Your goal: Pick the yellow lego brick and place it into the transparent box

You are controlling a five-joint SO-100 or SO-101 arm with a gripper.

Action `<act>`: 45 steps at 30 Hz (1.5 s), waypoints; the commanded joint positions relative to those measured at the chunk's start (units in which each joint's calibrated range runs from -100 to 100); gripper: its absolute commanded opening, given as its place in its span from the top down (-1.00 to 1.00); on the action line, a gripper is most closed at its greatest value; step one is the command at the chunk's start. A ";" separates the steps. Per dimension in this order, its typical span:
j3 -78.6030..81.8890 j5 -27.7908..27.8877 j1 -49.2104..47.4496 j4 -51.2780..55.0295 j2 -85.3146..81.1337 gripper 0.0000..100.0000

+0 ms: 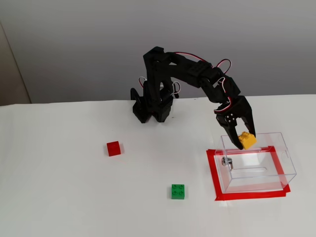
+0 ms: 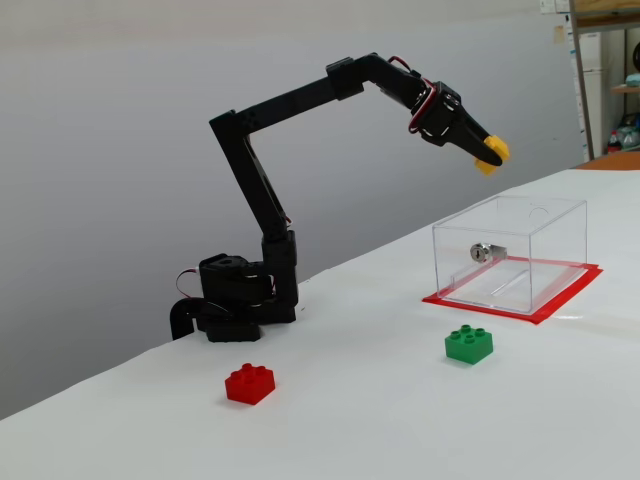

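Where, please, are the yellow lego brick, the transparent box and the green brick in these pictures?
yellow lego brick [image 1: 246, 139]: a fixed view, its front face, held between the fingers.
transparent box [image 2: 500, 262]: a fixed view, its clear front wall.
green brick [image 1: 178, 191]: a fixed view, its studded top.

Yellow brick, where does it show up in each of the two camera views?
One fixed view: yellow brick right of centre, in the end effector, over the clear box's rear edge.
Other fixed view: yellow brick upper right, held high above the box.
Shared landmark: the green brick.
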 commanded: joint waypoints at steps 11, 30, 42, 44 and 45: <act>-0.96 -0.04 -3.98 -4.43 8.00 0.94; -0.87 0.06 -4.42 -5.04 8.00 0.44; -0.87 0.06 -4.20 -5.04 7.83 0.40; -0.87 0.06 -4.13 -5.04 7.83 0.40; -0.96 0.06 -4.13 -5.04 7.83 0.40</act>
